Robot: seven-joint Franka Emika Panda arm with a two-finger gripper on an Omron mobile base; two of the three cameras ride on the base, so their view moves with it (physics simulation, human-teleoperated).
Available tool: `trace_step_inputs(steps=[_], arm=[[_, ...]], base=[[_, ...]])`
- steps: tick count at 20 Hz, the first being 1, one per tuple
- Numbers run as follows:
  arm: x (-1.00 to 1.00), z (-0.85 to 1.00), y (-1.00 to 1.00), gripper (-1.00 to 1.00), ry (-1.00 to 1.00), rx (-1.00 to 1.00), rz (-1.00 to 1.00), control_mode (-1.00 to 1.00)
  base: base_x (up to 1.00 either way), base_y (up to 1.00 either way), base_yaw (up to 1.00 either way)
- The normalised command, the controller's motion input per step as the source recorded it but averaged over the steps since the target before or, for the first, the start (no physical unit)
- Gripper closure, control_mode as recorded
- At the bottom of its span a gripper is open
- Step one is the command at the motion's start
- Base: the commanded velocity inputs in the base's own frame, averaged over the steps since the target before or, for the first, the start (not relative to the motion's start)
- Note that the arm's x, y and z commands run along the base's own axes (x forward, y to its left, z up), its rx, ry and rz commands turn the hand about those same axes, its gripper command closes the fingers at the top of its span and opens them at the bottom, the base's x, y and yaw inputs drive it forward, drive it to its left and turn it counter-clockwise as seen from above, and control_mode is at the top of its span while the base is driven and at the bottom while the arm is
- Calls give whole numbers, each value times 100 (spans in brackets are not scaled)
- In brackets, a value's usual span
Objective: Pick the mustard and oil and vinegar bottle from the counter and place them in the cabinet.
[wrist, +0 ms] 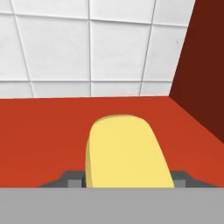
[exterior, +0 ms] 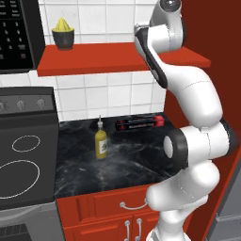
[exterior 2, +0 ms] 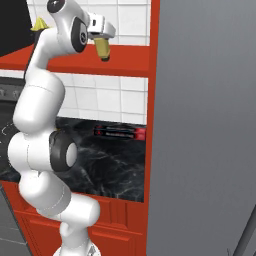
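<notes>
My gripper (exterior 2: 102,41) is up at the cabinet (exterior 2: 127,64), shut on the mustard (exterior 2: 103,49), a short yellow bottle that hangs below the hand. In the hand view the mustard (wrist: 124,151) fills the gap between the fingertips (wrist: 72,179), over the red cabinet board (wrist: 39,131) near its right back corner. Whether the bottle touches the board I cannot tell. The oil and vinegar bottle (exterior: 100,141) stands upright on the counter (exterior: 136,157), tall with a thin pale spout, far below the hand. The cabinet (exterior: 94,60) runs along the tiled wall.
A yellow juicer on a dark bowl (exterior: 63,33) stands at the shelf's left end. A red and black box (exterior: 140,123) lies at the back of the counter. The stovetop (exterior: 23,160) is to the left. A dark red side wall (wrist: 205,65) closes the shelf's right end.
</notes>
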Motion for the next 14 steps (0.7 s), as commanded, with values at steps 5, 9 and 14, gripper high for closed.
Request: trace_step_inputs(steps=[5,9,14], arm=[[27,-33,-1,-100,0,0,0,-100],[7,-24,0,-100,0,0,0,-100],[4,-17,-2,-100,0,0,0,-100]], base=[[0,0,0],[0,0,0],[0,0,0]])
